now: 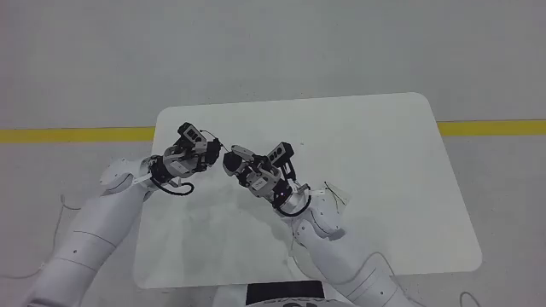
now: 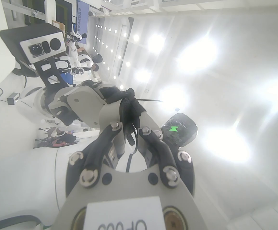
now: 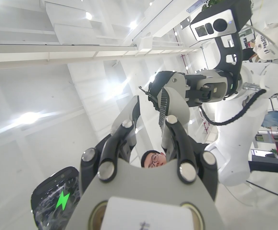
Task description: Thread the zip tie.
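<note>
— Black strip, the zip tie (image 2: 149, 100): where have you got it?
— Pinched in my left gripper (image 2: 129, 112). Those fingers are clamped on it, and a thin tail of it sticks out past the tips into the open air.
— And your other tool?
— My right gripper (image 3: 149, 107) is released. Its two fingers stand apart, and the ribbed pad (image 3: 163, 106) of one faces the gap.
— How close are the two?
— Nearly tip to tip. Seen from my right wrist, the left gripper sits just beyond my parted fingers, with the tie's black end poking toward the gap between them. Whether the tie touches either right finger, I cannot tell.
— Over the table?
— Yes. Both my arms are raised above the white table (image 1: 384, 162), and the grippers meet over its left half, nearer the far edge than the near one. The tie hangs up there between them.
— Anything else down there?
— A thin strand (image 1: 337, 193) lies on the table just beside my right forearm, apart from the grippers. Beyond the table's edges, yellow lines (image 1: 77, 134) run across the grey floor.
</note>
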Robot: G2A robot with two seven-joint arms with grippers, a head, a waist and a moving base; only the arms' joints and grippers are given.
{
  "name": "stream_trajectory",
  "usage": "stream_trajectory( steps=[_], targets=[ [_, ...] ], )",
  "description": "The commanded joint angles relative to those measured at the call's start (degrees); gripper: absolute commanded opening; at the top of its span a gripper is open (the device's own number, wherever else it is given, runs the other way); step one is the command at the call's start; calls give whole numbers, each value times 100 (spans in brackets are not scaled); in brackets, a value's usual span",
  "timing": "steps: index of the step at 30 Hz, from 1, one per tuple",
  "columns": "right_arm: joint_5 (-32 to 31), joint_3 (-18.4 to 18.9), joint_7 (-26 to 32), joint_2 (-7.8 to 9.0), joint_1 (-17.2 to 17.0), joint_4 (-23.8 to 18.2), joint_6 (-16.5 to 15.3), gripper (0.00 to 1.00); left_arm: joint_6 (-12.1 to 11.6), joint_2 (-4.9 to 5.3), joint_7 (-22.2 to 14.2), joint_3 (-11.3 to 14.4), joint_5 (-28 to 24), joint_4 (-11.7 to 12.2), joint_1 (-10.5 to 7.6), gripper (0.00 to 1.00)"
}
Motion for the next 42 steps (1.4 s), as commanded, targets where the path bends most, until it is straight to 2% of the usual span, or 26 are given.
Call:
stream_trajectory(
  steps=[1,18,26,42],
  targets=[
    [-14,-13,-13,-6,16,22,-28,19,0,0,0,0,0,0,0,0],
    [-81,-55,-37,-39,89,169,-206,11,0,0,0,0,0,0,0,0],
    [-104,-42,-32,-39,76,188,-226,0,0,0,0,0,0,0,0,0],
    [-207,69,-38,-10,17,147,-198,0,0,0,0,0,0,0,0,0]
  ],
)
